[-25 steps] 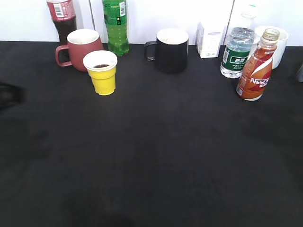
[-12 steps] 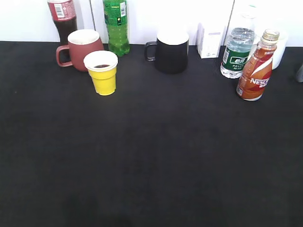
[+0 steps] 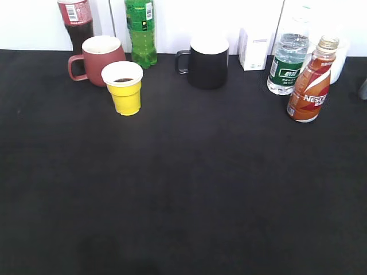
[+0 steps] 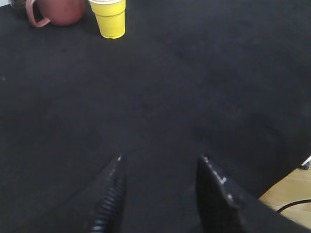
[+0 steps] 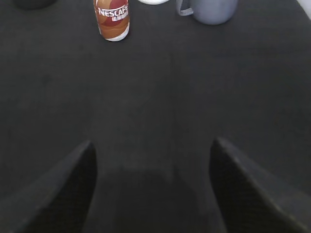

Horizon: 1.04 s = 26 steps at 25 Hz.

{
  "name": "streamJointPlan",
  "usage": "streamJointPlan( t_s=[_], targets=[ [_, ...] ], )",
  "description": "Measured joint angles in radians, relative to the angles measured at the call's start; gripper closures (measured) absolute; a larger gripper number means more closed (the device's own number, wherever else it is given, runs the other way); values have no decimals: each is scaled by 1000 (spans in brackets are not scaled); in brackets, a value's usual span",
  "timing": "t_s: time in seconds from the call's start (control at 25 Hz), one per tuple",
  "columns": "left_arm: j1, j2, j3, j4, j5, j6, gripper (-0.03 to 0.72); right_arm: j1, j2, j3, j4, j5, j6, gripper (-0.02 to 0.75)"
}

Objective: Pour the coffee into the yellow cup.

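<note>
Nothing on the bench (image 3: 183, 189) had moved since the earlier frame: the coffee (image 3: 310, 80) stood upright at right, the yellow cup (image 3: 124, 87) well apart at left beside a red mug (image 3: 94, 58), and both the left hand (image 4: 160, 167) and right hand (image 5: 151, 150) hovered wide and empty.

A table (image 3: 183, 200) is seen with items ranged along its far edge. At far left a cola bottle (image 3: 75, 23) is placed behind a mug (image 3: 97, 59); the yellow cup (image 3: 124, 87) is set just in front and right of that mug, with liquid inside. A soda bottle (image 3: 140, 31) is placed right of the mug, then another mug (image 3: 205, 62) near centre. Further right a small carton (image 3: 254, 48) is followed by a water bottle (image 3: 287, 60), with the coffee (image 3: 310, 83) bottle in front and right of it
</note>
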Motion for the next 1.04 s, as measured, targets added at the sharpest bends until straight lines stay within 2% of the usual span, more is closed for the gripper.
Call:
streamJointPlan(
  t_s=[0.16, 0.24, 0.36, 0.56, 0.68, 1.04],
  targets=[
    [14, 0, 0, -1, -1, 0, 327, 0, 0, 0, 0, -1, 0, 172],
    [113, 0, 0, -1, -1, 0, 327, 0, 0, 0, 0, -3, 0, 172],
    [303, -10, 0, -1, -1, 0, 329, 0, 0, 0, 0, -4, 0, 174],
    [610, -67, 1, -1, -2, 0, 388, 0, 0, 0, -1, -8, 0, 174],
    [725, -67, 1, -1, -2, 0, 423, 0, 0, 0, -1, -8, 0, 174],
    [743, -67, 1, -1, -2, 0, 447, 0, 0, 0, -1, -10, 0, 174]
  ],
)
